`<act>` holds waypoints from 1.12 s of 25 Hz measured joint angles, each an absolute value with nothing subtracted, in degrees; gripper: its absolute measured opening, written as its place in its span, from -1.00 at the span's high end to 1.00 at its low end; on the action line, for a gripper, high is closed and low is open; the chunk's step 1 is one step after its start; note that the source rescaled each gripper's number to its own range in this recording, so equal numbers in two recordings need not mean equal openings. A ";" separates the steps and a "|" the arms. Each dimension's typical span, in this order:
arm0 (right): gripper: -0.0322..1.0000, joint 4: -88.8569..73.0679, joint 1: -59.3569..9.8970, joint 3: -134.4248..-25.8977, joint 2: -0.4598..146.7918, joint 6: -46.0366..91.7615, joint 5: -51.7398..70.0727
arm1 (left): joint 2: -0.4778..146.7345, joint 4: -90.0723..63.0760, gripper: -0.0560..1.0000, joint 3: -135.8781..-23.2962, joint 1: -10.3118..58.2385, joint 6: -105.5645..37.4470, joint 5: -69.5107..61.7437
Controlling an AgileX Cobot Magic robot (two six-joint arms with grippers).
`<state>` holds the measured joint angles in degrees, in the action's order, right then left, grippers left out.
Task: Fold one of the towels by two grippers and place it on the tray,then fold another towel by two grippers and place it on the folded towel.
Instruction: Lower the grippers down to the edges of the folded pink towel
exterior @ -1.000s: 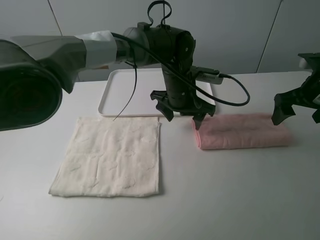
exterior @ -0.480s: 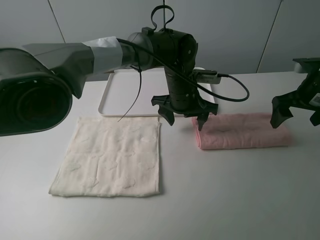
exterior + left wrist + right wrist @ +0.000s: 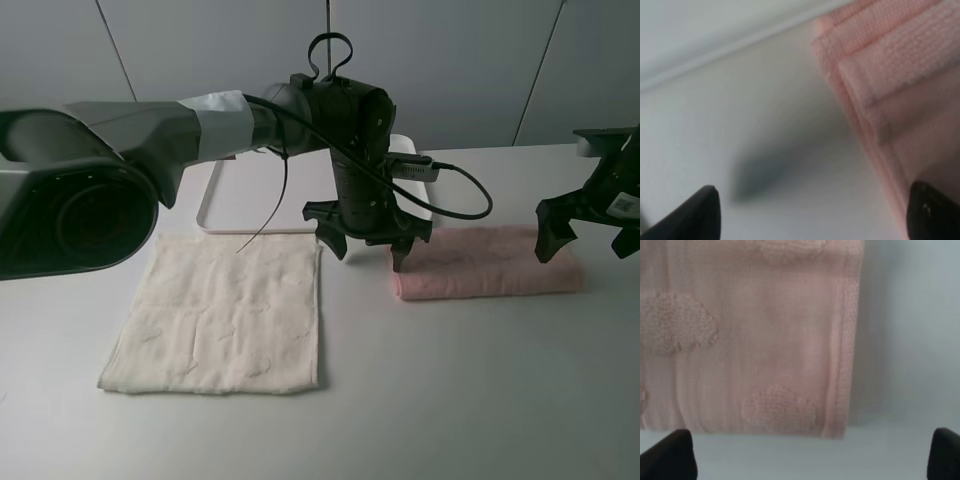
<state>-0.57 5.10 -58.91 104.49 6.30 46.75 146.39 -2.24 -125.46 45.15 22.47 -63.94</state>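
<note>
A folded pink towel [image 3: 490, 268] lies on the table at the right. A cream towel [image 3: 220, 315] lies flat and unfolded at the left. The white tray [image 3: 212, 200] stands behind them, partly hidden by my left arm. My left gripper [image 3: 368, 252] is open and empty, straddling the pink towel's left end; the left wrist view shows that gripper [image 3: 815, 215] with one fingertip by the towel's corner [image 3: 890, 75]. My right gripper [image 3: 585, 245] is open and empty over the towel's right end; the right wrist view shows the gripper [image 3: 807, 460] above the towel's edge [image 3: 755, 340].
The tray's rim [image 3: 715, 55] runs close behind the pink towel's left corner. A black cable [image 3: 465, 200] loops off the left arm above the towel. Bare white table [image 3: 450, 400] lies in front of both towels.
My left gripper has sunk slightly at the pink towel's left end. My right gripper has shifted a little to the left over its right end. Neither towel has moved.
</note>
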 joint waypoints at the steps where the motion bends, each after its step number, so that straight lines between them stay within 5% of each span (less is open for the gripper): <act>1: -1.00 -0.44 5.10 -59.00 104.61 6.19 46.75 | 146.63 -2.00 -0.92 -126.11 45.15 22.47 -63.88; 28: -1.00 2.13 5.10 -59.68 108.14 5.36 43.26 | 150.24 2.43 -0.92 -131.47 47.38 18.45 -68.49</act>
